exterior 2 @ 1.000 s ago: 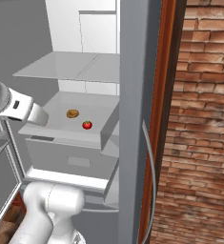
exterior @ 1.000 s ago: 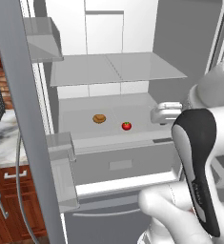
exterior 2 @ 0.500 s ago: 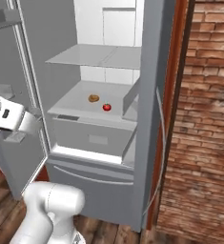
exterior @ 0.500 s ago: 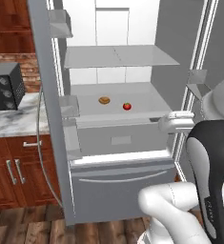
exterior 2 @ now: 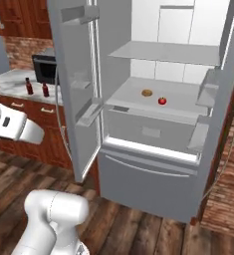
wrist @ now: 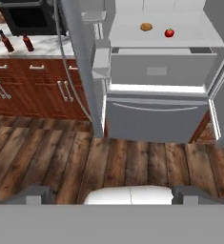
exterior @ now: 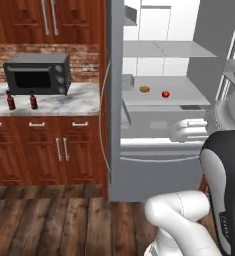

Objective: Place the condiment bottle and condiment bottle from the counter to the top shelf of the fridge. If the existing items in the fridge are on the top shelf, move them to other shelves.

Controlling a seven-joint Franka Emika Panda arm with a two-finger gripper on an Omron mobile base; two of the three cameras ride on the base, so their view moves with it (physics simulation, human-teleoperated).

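Two slim dark reddish-brown condiment bottles [exterior: 10, 101] [exterior: 33, 100] stand side by side on the marble counter [exterior: 64, 104], in front of the microwave. The bottles [wrist: 6, 42] [wrist: 27, 43] sit far off at the upper left of the hand view. The fridge [exterior 2: 158, 114] stands with both doors open. Its top shelf [exterior: 169, 49] is a flat pale plate. Below it, the tan bun [exterior: 144, 89] and the red tomato [exterior: 165, 94] lie on the deeper shelf [exterior 2: 138, 102] with the drawer front. My gripper [wrist: 114, 195] is open and holds nothing, well back from fridge and counter.
A black microwave [exterior: 38, 74] sits on the counter behind the bottles. The left fridge door [exterior 2: 78, 84] swings out between counter and fridge interior, and the right door [exterior 2: 213, 99] carries grey bins. Dark wooden cabinets [wrist: 32, 88] and plank floor [wrist: 85, 167] lie below.
The base has backed away from the fridge, so the whole scene has shrunk and shifted. The counter, microwave and both bottles have come into view. Tomato and bun have stayed put.
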